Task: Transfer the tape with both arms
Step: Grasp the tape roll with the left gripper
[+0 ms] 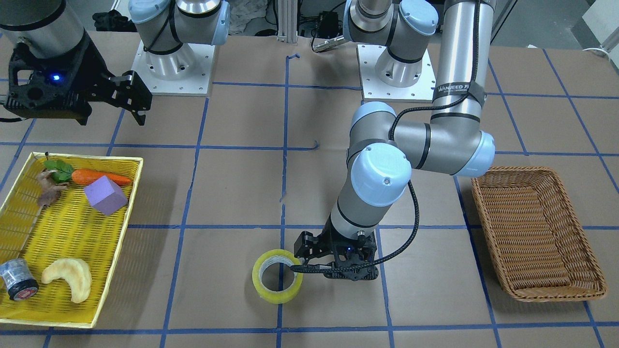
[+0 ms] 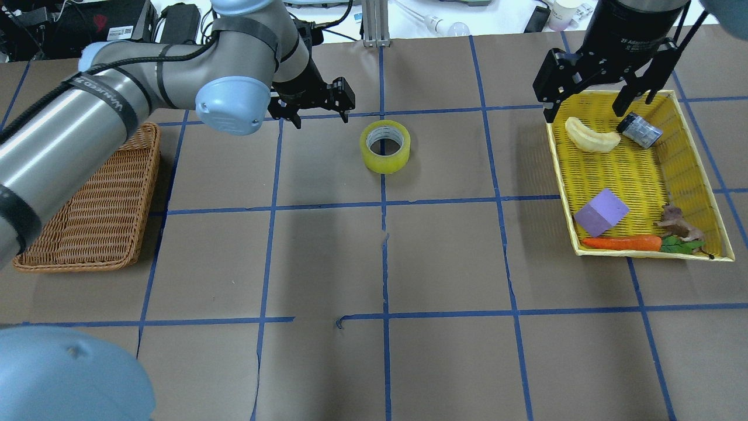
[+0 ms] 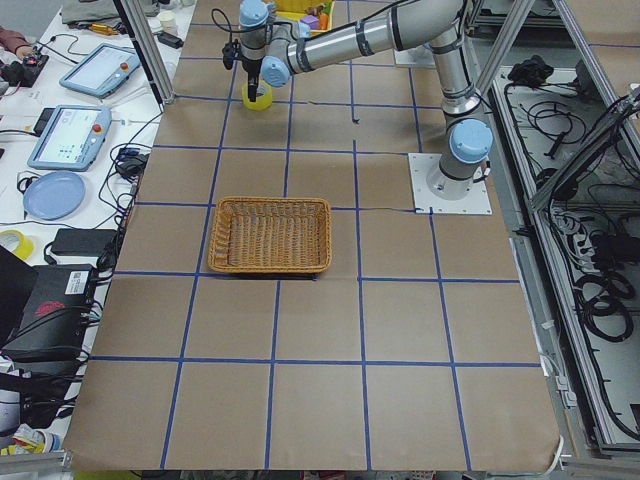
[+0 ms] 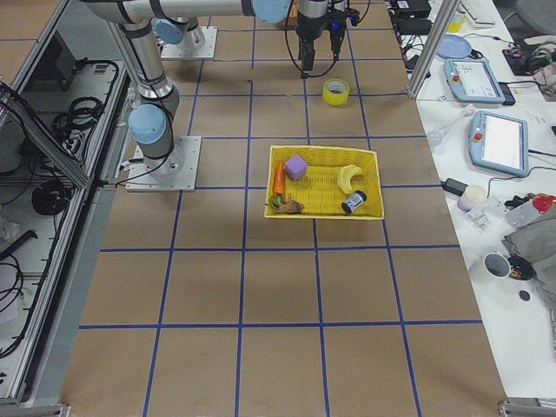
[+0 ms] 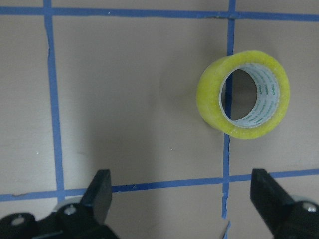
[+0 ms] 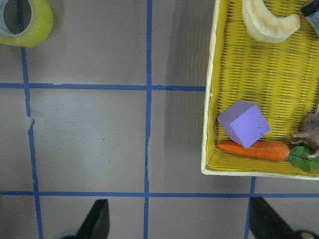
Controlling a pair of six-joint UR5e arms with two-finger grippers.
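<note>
Flanking the tape (image 2: 385,164) are wicker basket (image 2: 99,204) and yellow tray (image 2: 631,169).

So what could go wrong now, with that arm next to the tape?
The left gripper is open beside the tape, not around it, so a misaimed approach might shove the roll away. The right gripper hangs open by the yellow tray and might clip its rim if it dips.
</note>
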